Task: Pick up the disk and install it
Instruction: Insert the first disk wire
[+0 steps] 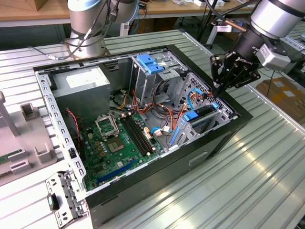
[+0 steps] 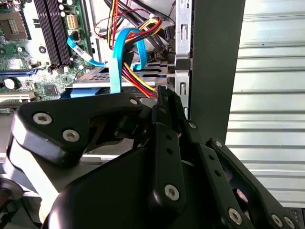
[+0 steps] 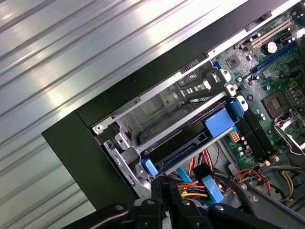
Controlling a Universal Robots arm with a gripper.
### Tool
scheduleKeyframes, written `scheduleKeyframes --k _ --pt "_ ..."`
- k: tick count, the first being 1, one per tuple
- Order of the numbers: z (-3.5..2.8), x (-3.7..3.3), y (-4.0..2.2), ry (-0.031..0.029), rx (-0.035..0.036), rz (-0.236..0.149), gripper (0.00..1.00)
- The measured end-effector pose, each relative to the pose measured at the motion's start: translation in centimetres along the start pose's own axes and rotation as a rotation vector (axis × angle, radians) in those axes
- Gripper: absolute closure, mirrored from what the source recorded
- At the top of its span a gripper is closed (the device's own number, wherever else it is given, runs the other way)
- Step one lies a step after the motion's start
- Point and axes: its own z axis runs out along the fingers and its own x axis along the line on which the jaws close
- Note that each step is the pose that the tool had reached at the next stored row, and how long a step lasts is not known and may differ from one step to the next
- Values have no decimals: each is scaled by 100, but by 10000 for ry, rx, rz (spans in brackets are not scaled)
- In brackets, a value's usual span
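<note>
Holding still with fingers closed on a cable connector in the case (image 1: 209, 148), the gripper (image 1: 220, 87) is at the bay-seated disk (image 3: 190, 143).

The end effector (image 1: 228, 72) is matte black with silver screws. The disk (image 3: 190, 145) shows a dark body edged by bright blue rails. The computer case (image 1: 209, 143) is black outside and bare grey metal inside, over a green motherboard (image 1: 114, 148). The surface (image 1: 267, 181) is silver, ribbed in parallel stripes.
</note>
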Motion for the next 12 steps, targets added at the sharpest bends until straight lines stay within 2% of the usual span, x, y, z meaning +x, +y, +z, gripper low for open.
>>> scheduleKeyframes --k 12 --pt "21 -40 59 0 0 0 82"
